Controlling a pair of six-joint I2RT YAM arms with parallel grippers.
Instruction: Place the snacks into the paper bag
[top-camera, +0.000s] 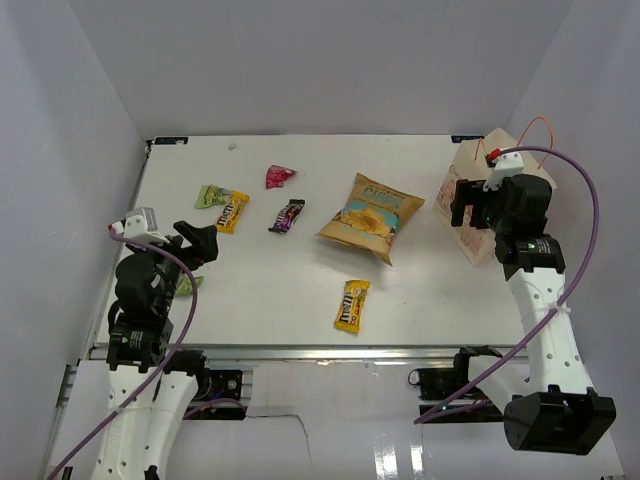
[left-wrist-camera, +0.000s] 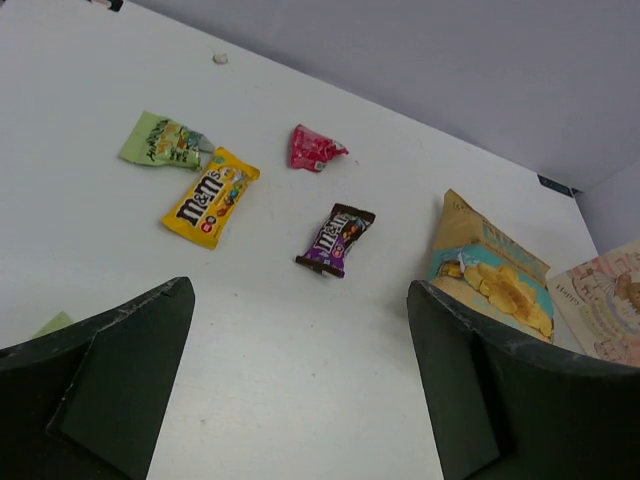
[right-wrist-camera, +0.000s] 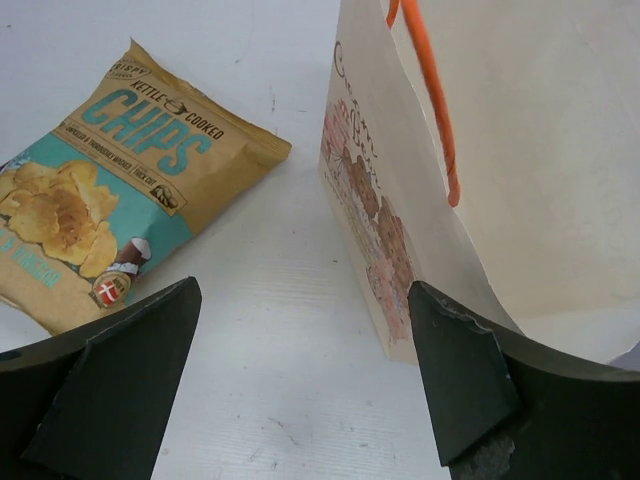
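Note:
The tan-and-blue chip bag (top-camera: 368, 215) lies mid-table, also in the right wrist view (right-wrist-camera: 110, 190). One yellow candy pack (top-camera: 232, 211) lies by the light green packet (top-camera: 211, 195). The other yellow pack (top-camera: 351, 305) lies near the front. The dark purple bar (top-camera: 287, 215) and the pink wrapper (top-camera: 279, 176) lie to the right of the first yellow pack. The paper bag (top-camera: 452, 188) stands at the right, its orange handle (right-wrist-camera: 430, 90) showing. My right gripper (top-camera: 480, 205) is open and empty just left of the bag (right-wrist-camera: 480, 150). My left gripper (top-camera: 200, 245) is open and empty above the table's left side.
White walls close in the table on three sides. A small green scrap (left-wrist-camera: 55, 323) lies on the table under my left arm. The left wrist view shows the green packet (left-wrist-camera: 160, 142), yellow pack (left-wrist-camera: 210, 196), pink wrapper (left-wrist-camera: 315, 149) and purple bar (left-wrist-camera: 337, 239) ahead.

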